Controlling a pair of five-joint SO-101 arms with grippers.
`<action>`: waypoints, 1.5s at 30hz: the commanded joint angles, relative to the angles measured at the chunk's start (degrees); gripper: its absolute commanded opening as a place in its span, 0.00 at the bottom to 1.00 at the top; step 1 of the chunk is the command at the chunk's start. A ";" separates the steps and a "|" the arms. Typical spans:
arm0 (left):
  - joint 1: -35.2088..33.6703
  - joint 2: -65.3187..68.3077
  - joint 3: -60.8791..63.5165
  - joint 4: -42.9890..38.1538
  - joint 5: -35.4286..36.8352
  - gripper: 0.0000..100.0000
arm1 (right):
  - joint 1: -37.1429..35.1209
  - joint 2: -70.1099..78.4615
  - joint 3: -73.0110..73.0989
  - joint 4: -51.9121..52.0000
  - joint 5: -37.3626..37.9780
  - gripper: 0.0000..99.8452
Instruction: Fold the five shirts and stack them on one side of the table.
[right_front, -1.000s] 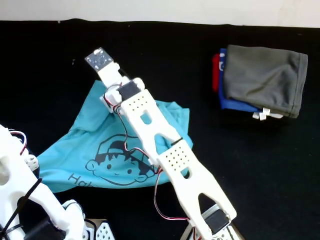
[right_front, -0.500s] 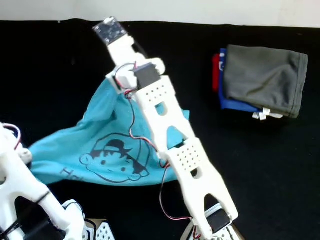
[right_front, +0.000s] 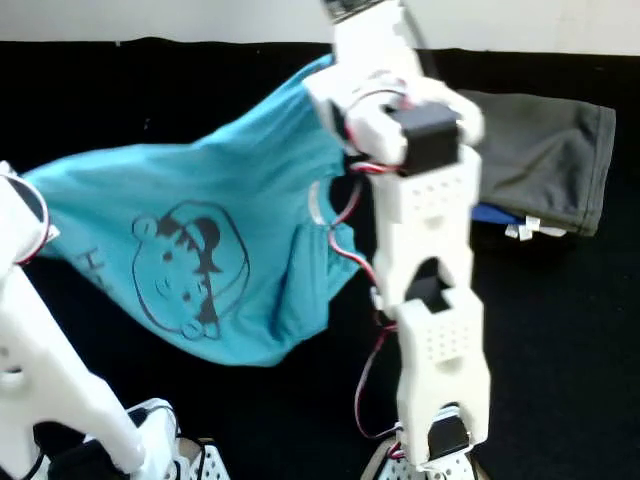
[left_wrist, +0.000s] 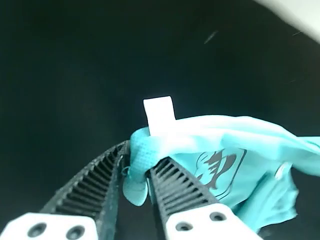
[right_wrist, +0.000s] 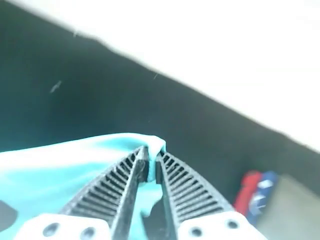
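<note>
Along the lower edge of the high view, the left arm (right_front: 40, 380) rises at the lower left and the right arm (right_front: 430, 300) climbs up the middle. The left tool (left_wrist: 137, 150) is clamped shut on a bunched corner of the teal shirt (right_front: 200, 230), right by its white tag (left_wrist: 159, 114). The right tool (right_wrist: 150, 157) is pinched almost closed on another edge of the same shirt, near the top centre of the frame. The shirt hangs in the air between them, spread wide, with its printed face turned toward the camera and the loose lower part drooping toward the table (right_front: 560, 350).

The step in hand looks like spreading the shirt out so it can be laid flat for folding. The next move likely calls for both tools to rise further together, keeping the cloth taut so it hangs smooth.

Bare black table lies beneath the shirt and toward the lower right, which gives room for this. At the upper right sits the stack (right_front: 500, 170), with a grey shirt (right_front: 530, 150) on top and blue and red below. It is close beside the right arm's wrist, so a swing that way could disturb it. The table's far edge and the white wall (right_front: 200, 20) lie just beyond.
</note>
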 joint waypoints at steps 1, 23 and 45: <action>4.44 -1.63 -9.54 0.18 0.53 0.01 | 2.68 -9.54 -3.91 -1.80 1.93 0.01; 5.32 -1.71 -15.87 2.11 0.53 0.01 | 5.93 -31.25 -3.74 -7.08 2.11 0.01; 4.18 -26.24 0.92 -5.45 0.09 0.01 | 5.93 -40.84 -3.74 -9.80 4.48 0.01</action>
